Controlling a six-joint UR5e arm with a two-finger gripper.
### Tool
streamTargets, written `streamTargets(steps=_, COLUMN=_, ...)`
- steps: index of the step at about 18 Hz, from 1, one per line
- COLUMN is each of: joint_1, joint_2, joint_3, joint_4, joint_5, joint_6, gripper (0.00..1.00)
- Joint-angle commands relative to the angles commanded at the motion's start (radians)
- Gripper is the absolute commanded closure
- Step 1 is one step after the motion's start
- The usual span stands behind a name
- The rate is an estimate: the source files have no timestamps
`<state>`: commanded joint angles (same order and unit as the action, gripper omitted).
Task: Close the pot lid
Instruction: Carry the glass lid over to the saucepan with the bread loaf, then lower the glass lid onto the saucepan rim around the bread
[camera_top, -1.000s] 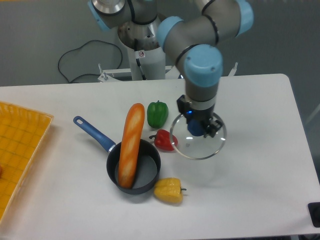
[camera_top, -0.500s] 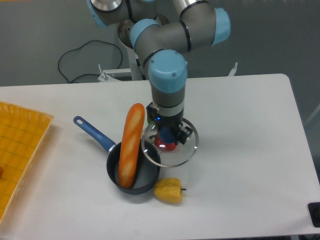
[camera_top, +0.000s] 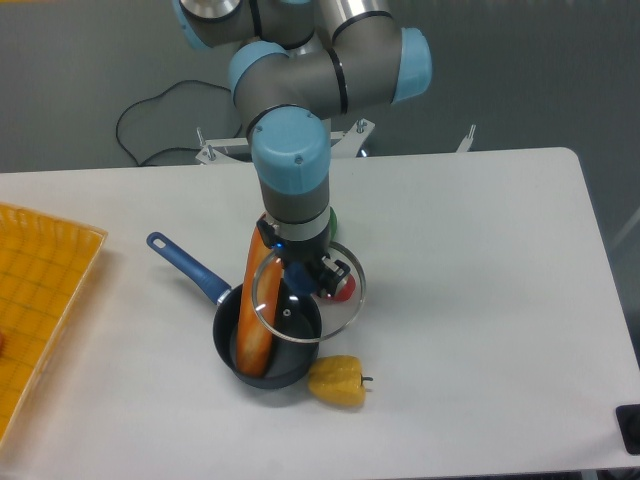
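- Small round dark grey saucepan with long blue handle (camera_top: 266, 345) on white bench (camera_top: 480, 300); an orange baguette (camera_top: 259, 300) stands out of it.
- Round glass lid with blue knob (camera_top: 307, 290), rigid, breakable: fingers (camera_top: 303, 281) clamp its knob, partly above the pan.
- Baguette likely blocks flush seating.

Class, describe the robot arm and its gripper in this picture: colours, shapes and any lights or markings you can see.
The arm is built of thick grey cylindrical segments with rounded light-blue caps at the joints. Below the lowest blue cap sits a dark wrist section showing a small blue light. The gripper is black and compact; its jaws are too hidden to describe.
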<state>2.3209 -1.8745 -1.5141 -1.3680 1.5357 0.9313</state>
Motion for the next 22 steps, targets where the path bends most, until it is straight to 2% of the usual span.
streamTargets(steps=2, joint_1=-0.002, joint_2=-0.008, joint_3=0.006, joint_4=-0.025, joint_5=-0.023, joint_6=-0.029, gripper=0.64)
streamTargets(steps=9, joint_1=0.0, joint_2=-0.021, joint_3=0.022, joint_4=-0.026, joint_5=-0.091, joint_6=-0.101, gripper=0.64)
streamTargets(steps=15, joint_1=0.005, joint_2=-0.049, joint_3=0.046, joint_4=-0.028, joint_5=-0.091, joint_6=-0.108, gripper=0.64)
streamTargets(steps=22, joint_1=0.006, joint_2=-0.075, joint_3=0.046, joint_4=-0.026, joint_5=-0.089, joint_6=-0.111, gripper=0.64)
